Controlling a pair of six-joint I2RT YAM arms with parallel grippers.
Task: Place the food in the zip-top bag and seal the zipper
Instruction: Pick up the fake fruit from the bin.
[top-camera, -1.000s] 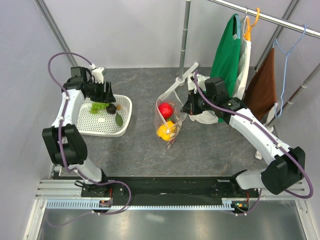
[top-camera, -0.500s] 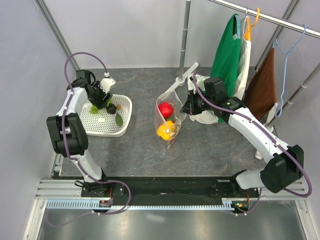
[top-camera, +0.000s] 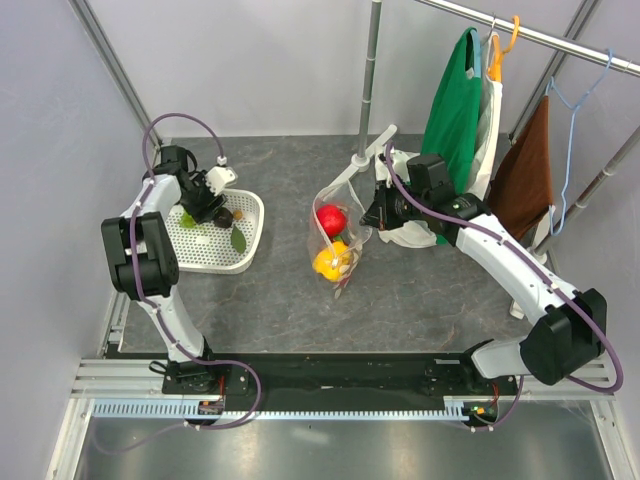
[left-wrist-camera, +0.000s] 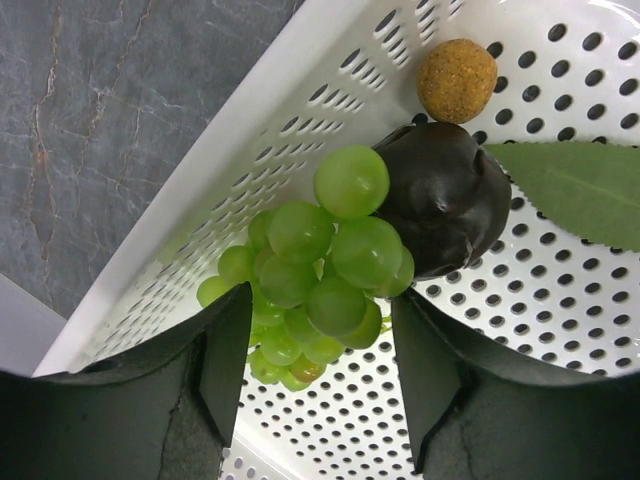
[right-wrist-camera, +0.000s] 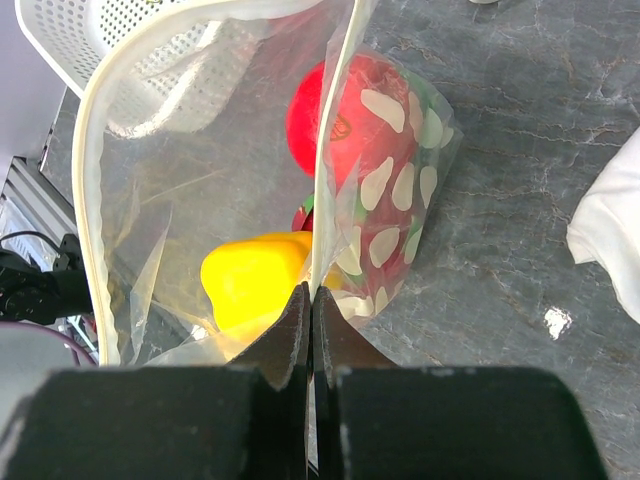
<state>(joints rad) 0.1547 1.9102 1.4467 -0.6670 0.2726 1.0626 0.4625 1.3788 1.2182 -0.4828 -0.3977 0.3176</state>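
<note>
A green grape bunch (left-wrist-camera: 315, 280) lies in the white perforated basket (top-camera: 250, 255) at the left. My left gripper (left-wrist-camera: 318, 375) is open, its jaws on either side of the bunch's near end. It shows over the basket in the top view (top-camera: 207, 203). My right gripper (right-wrist-camera: 312, 300) is shut on the rim of the dotted zip-top bag (right-wrist-camera: 390, 200) and holds its mouth open and raised. In the bag lie a red fruit (top-camera: 332, 220) and a yellow pepper (top-camera: 329, 262). The pale zipper strip (right-wrist-camera: 88, 200) runs along the open mouth.
In the basket next to the grapes are a dark brown fruit (left-wrist-camera: 445, 195), a small tan ball (left-wrist-camera: 457, 80) and a green leaf (left-wrist-camera: 585, 190). A clothes rail with a green garment (top-camera: 452, 110) and a brown cloth (top-camera: 525, 170) stands at the back right. A white cloth (top-camera: 405, 235) lies by the right arm.
My left arm has swung and turned over the basket's far-left corner, bringing its open jaws round the grape bunch. The right arm and the bag have not moved.
</note>
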